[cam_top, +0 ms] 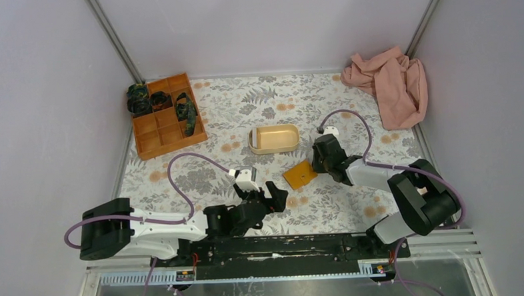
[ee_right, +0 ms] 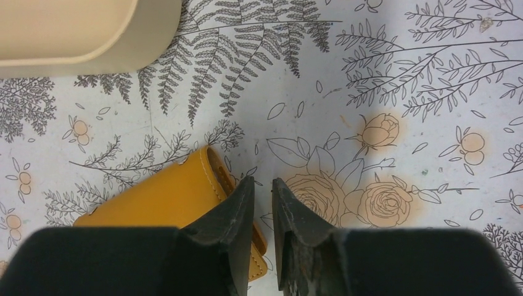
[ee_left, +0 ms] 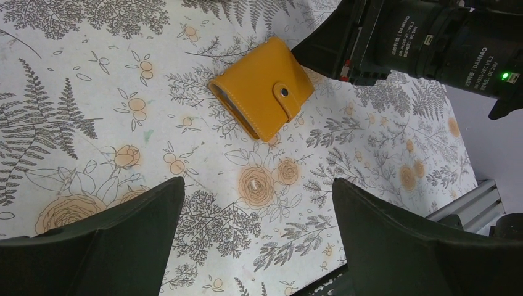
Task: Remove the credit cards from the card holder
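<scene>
**Top view:** The card holder [cam_top: 300,175] lies flat mid-bench, just below the beige tray [cam_top: 273,139], turned diamond-wise. The right claw [cam_top: 316,160] sits at its upper-right corner, touching or v. close; can't tell which from here. The left claw [cam_top: 275,197] is down-left of the holder, near but apart. So the right arm is nearer. The orange box [cam_top: 168,115] and pink cloth [cam_top: 386,82] are well apart from it, no factor.

**Left wrist:** Your left claw [ee_left: 256,185] is spread wide w/ nothing btwn the jaws but the bench [ee_left: 92,74]. The card holder [ee_left: 262,92] is straight ahead, roughly centred btwn the fingers and not reached. Its long axis runs lower-left to upper-right. It's shut, w/ the snap tab fastened over the lower-right edge, the side facing you. The right arm's dark body [ee_left: 432,37] crowds the holder's far-right corner.

**Right wrist:** Your right claw [ee_right: 262,182] shows only a narrow gap and grips nothing. The card holder [ee_right: 166,197] lies left of the tips, w/ its stitched end edge running under the left finger [ee_right: 237,209]. Can't tell if that finger presses on it. The tray [ee_right: 92,31] is up-left, apart.

**Judgement:** No cards are out and the tab is shut, so it prob. needs popping first. The tab side faces the left claw, so that arm seems better placed for it, w/ the right claw pinning the far corner.
</scene>
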